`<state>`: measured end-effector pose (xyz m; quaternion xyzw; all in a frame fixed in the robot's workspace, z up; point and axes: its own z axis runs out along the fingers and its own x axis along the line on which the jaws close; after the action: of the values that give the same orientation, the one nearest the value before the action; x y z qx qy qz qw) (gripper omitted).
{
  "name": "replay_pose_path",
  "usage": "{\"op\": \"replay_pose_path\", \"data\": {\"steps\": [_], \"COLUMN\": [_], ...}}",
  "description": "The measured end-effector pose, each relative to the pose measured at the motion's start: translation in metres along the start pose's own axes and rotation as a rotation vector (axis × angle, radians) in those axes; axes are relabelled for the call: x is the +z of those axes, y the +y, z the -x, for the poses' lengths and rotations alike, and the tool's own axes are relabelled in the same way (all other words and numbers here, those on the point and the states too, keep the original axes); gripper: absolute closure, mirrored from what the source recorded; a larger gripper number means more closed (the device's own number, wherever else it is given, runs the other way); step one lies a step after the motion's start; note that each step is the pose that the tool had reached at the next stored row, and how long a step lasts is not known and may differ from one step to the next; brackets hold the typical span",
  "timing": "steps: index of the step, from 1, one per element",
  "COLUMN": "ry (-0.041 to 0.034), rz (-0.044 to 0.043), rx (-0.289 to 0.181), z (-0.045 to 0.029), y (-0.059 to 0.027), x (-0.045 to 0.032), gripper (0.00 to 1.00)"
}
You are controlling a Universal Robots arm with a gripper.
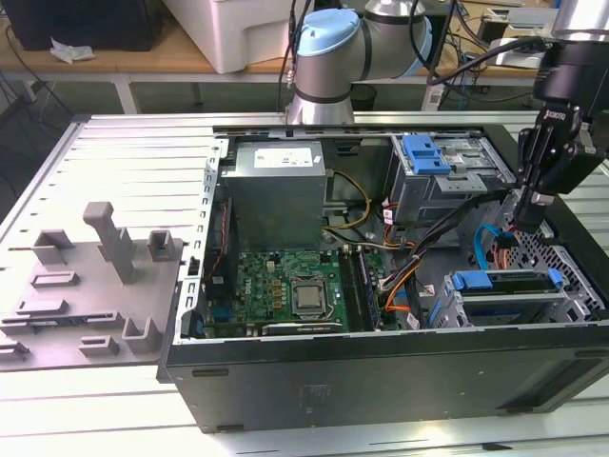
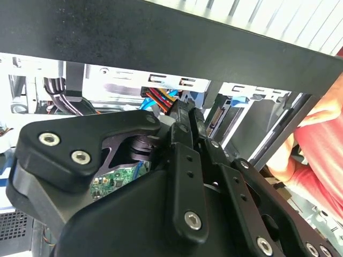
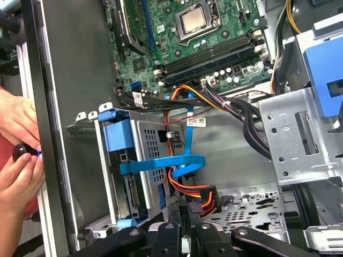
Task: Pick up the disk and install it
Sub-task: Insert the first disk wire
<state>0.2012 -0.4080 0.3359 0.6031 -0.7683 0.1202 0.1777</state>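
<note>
Disk: flat silver hard drive in blue plastic bracket, near the fingers, not touching.
Gripper: black fingers pinched together.

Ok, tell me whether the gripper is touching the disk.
Apart. In the first wrist view the gripper sits outside the drive cage, beside the disk but clear of it.

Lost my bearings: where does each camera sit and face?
Exterior view: off-arm, above the open case; gripper at the exterior view's right.
First wrist view: on the wrist, past the gripper toward the drive cage and motherboard.
Second wrist view: on the wrist, along the gripper toward the case wall.
Shared: both wrist views show a person's hand.
</note>
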Motion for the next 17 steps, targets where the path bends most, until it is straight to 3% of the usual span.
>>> {"op": "replay_pose_path", "data": {"steps": [8,13,17], "ry": [0.0002,0.0001,-0.002], "rz": [0.0001,-0.0002,-0.0056], "rx": [0.0,0.0,-0.001], "z": [-0.0001,-0.0016,-0.003], "y": [0.001,0.0073,0.0087], "x": [0.0002,0.0011,0.0018], "gripper": [0.83,0.83,0.83]}}
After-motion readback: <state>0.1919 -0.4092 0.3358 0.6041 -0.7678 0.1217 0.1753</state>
